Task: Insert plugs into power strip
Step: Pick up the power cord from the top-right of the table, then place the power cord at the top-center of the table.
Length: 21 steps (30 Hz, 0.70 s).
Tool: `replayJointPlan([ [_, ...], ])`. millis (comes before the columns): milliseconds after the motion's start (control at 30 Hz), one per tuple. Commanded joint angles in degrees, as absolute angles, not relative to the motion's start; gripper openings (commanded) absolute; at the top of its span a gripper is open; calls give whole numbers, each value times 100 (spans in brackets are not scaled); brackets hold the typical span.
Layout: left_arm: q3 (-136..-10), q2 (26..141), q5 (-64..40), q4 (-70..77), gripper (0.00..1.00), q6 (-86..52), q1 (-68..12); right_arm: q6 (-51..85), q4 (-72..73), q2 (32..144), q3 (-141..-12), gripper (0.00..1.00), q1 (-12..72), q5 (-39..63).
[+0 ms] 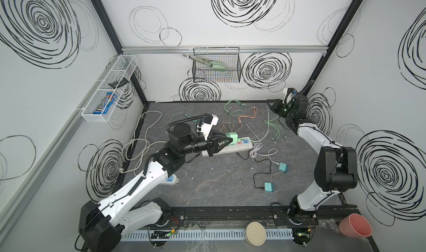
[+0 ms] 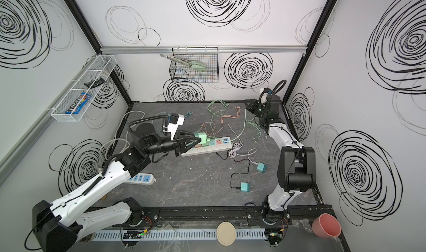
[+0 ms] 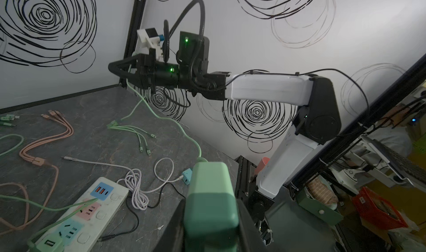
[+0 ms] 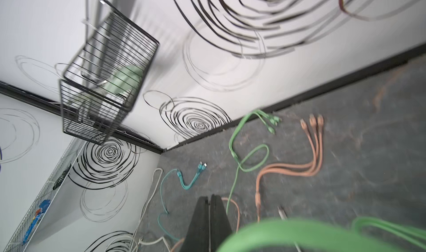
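Left tool [image 1: 228, 139]: clamped on the mint plug [image 1: 233, 136], held at the power strip [image 1: 232, 148].
Right tool [image 4: 209, 199]: fingers pressed together, raised by the far wall, green cable [image 4: 288, 231] hanging from it.
Teal plugs [image 1: 282, 167]: two, loose on the bench [image 1: 207, 188].

Left jaws clamp mint plug [image 2: 203, 138] at power strip [image 2: 208, 150].
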<state>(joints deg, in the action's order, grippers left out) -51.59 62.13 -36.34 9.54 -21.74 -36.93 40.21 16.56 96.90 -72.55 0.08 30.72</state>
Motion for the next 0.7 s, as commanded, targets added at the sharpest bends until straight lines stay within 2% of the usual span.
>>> replayJointPlan([
  [0,-5487,6436,-2578,1012,0,-1774,-3931,3646,1682,10344,-7907,0,65,3048],
  [200,-5860,6956,-1660,928,0,-1794,-3981,3314,809,11846,-10569,0,292,3329],
  [433,-6119,7215,-1410,845,0,-1782,-3896,3350,287,13268,-13385,0,572,3553],
  [500,-6117,7233,-1351,833,0,-1793,-3872,3437,351,13359,-13338,0,621,3585],
  [667,-5992,7259,-1229,751,0,-1820,-3843,3299,625,13193,-11781,1,703,3623],
])
